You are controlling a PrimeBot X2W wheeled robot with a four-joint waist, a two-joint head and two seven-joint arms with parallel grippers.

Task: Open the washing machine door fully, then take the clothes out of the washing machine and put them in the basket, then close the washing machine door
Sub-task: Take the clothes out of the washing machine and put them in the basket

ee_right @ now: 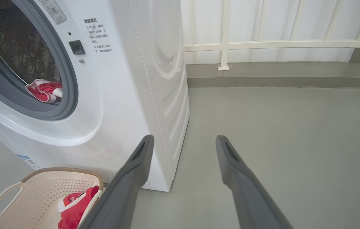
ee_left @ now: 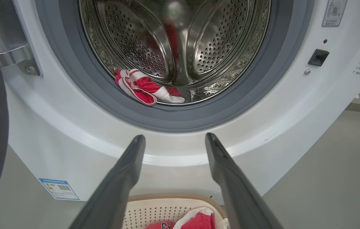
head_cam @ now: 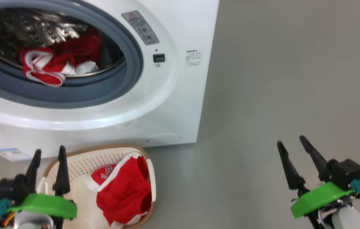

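Head view: red clothes (head_cam: 51, 65) lying at front lip of drum (ee_left: 218, 38) inside washing machine (head_cam: 173, 105), one red garment (head_cam: 122, 194) already sitting in basket (head_cam: 81, 152) below opening. Left gripper (head_cam: 49, 152) hovering by basket, fingers (head_cam: 61, 171) spread, holding nothing; right gripper (head_cam: 290, 141) hanging spread over floor (head_cam: 278, 79). Cloth looking soft, light, floppy (probably snagging on grey seal (head_cam: 103, 92)); pinching bunched fold near white trim seeming safest.

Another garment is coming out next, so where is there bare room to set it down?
Bare: the cream perforated plastic basket's left half, between its brown rim and the red white-trimmed garment; also the grey floor right of the white washing machine. Crowded: the basket's right half, under that garment.
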